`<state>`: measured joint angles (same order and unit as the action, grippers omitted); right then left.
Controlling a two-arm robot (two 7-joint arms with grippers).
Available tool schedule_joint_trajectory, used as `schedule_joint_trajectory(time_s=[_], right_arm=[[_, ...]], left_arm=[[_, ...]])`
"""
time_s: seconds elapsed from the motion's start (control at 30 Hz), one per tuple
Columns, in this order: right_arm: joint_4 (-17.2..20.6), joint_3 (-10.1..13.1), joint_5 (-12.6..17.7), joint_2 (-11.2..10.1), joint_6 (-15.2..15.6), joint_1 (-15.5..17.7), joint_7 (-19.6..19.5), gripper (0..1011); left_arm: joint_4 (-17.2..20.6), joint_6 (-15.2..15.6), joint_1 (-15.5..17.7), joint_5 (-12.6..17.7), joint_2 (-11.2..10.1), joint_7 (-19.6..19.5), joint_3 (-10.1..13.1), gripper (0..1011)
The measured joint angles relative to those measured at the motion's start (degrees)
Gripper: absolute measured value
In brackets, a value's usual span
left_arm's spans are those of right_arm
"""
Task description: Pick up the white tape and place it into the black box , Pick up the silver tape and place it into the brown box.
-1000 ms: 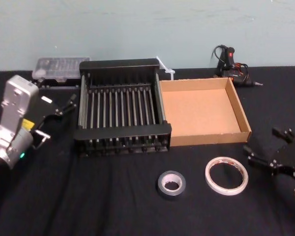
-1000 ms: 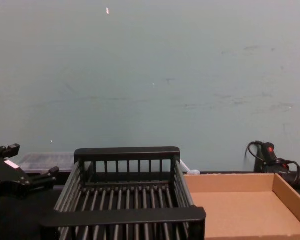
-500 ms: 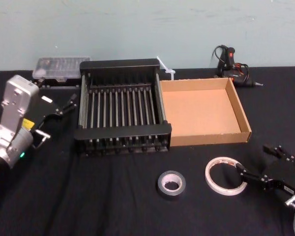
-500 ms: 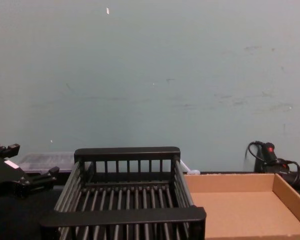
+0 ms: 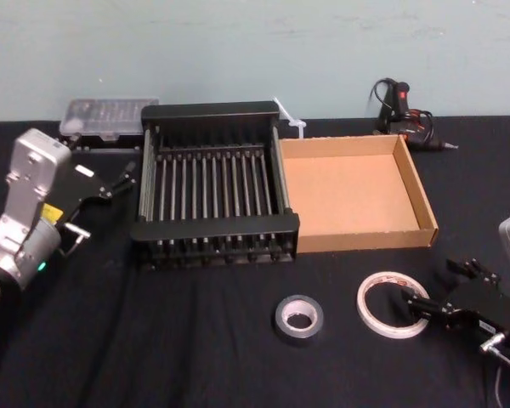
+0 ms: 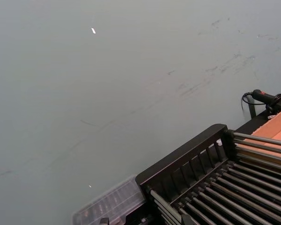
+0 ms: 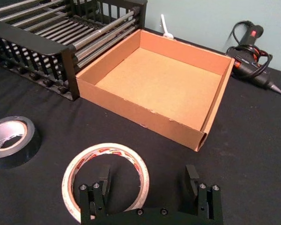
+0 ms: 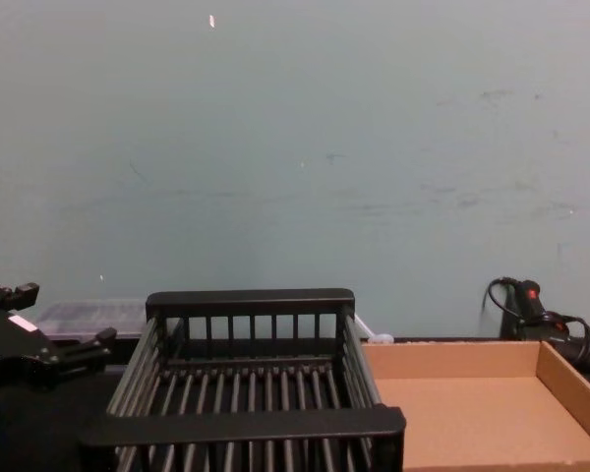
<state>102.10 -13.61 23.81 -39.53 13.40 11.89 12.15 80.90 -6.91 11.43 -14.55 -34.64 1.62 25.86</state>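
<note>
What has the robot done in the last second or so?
The right gripper came down towards the white tape; its open fingers are still above the roll, not gripping it. The left gripper, silver tape, black box and brown box stayed put.

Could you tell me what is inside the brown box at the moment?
The brown box holds nothing visible, just its bare cardboard floor. Its near wall covers a thin strip of floor right behind it.

Table (image 5: 195, 357), crate (image 5: 214, 228), tray (image 5: 365, 240), white tape (image 7: 107, 150), silver tape (image 7: 23, 154)
</note>
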Motion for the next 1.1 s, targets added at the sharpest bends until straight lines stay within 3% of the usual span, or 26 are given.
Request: schedule_joint_trajectory(time_s=[0.43, 1.1], right_arm=[[-2.9, -0.3, -1.2, 2.9, 2.2, -2.8, 1.8, 1002], [-4.5, 0.3, -3.5, 5.3, 4.1, -3.8, 3.7, 1002]], left_arm=[[0.0, 0.0, 0.0, 0.0, 0.0, 0.0, 0.0, 1001], [0.0, 0.0, 0.0, 0.0, 0.0, 0.0, 0.0, 1001]])
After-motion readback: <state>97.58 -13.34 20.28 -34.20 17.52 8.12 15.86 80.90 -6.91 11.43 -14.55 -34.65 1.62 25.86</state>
